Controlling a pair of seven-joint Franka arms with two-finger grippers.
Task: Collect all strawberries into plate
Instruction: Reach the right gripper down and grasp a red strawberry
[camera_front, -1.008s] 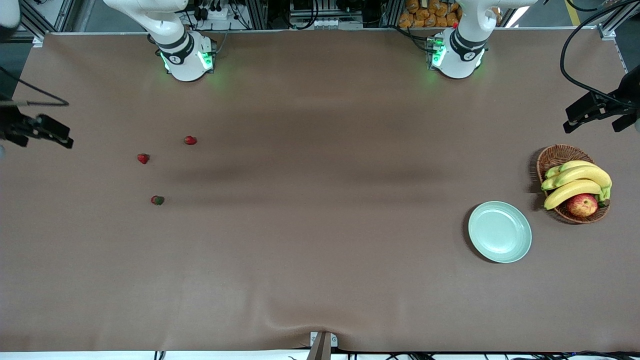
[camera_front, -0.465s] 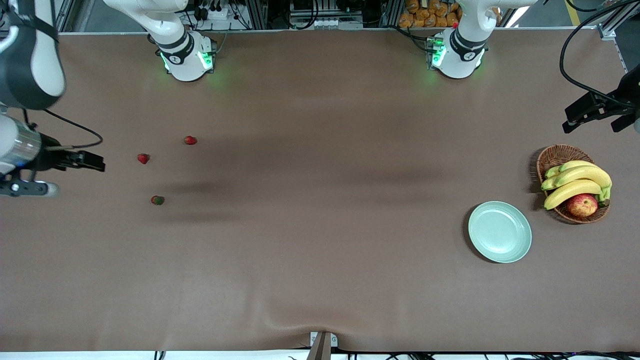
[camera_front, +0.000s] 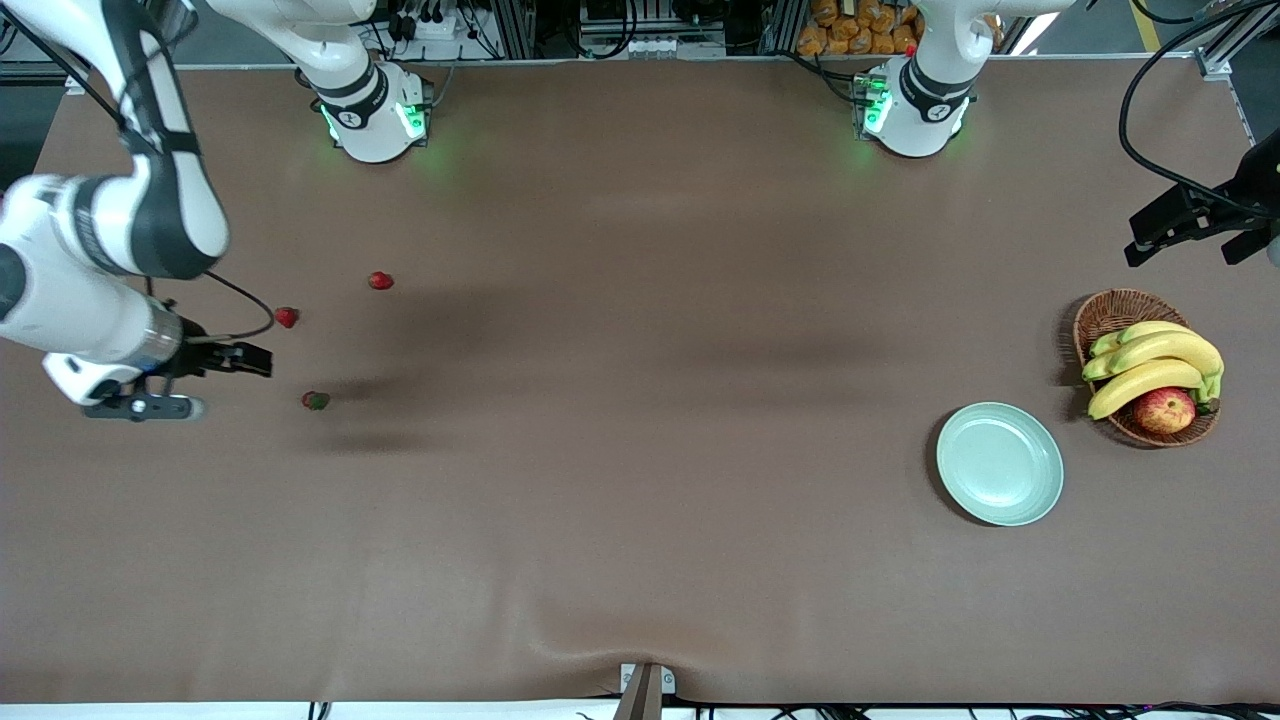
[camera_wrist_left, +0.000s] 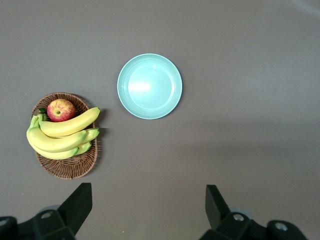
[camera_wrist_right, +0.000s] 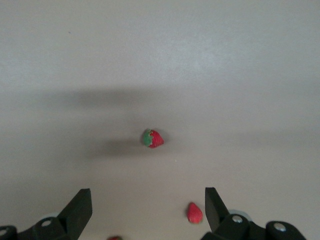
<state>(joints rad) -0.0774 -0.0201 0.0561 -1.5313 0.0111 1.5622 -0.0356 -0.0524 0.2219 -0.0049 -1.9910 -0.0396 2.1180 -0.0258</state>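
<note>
Right gripper (camera_front: 240, 358) over table near three tiny red strawberries (camera_front: 316, 400), fingers wide, empty. Left gripper (camera_wrist_left: 148, 212) waits high, fingers wide. Round pale mint-green plate (camera_front: 1000, 463) well apart, empty. Risk: small berry rolls or slips from pinch; long carry could drop it.

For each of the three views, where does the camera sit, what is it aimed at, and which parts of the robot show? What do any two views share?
Front view: high across the table, facing both bases; shows the strawberries, plate, basket, right gripper and left gripper.
Left wrist view: looks down past its open fingers at plate and basket.
Right wrist view: looks down past its open fingers at the strawberries.
Shared: front and left wrist views share plate and basket; front and right wrist views share strawberries.
</note>
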